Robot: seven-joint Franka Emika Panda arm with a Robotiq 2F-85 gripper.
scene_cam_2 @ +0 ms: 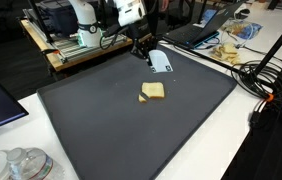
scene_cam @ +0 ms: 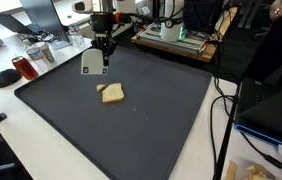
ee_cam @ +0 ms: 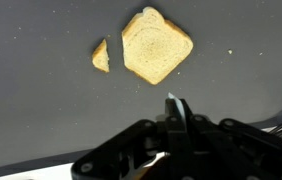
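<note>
Black matting (scene_cam: 161, 120) covers the table (scene_cam: 6, 140), where a bread slice (ee_cam: 157, 45) lies with a small offcut (ee_cam: 100, 56) just beside it. Beyond the slice, the fingers (ee_cam: 151, 135) pinch a flat white blade (scene_cam: 93, 62). Cutting seems in hand, and the next move calls for lowering the blade squarely onto the slice.

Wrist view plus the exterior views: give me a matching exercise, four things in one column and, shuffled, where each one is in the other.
Things:
1 bread slice
2 small bread piece
3 white flat tool
4 red container

Places:
A held in the gripper
B on the white table, off the dark mat
C middle of the dark mat, a small piece at its side
D just beside the slice, a gap between them

Pairs: 1-C, 2-D, 3-A, 4-B
</note>
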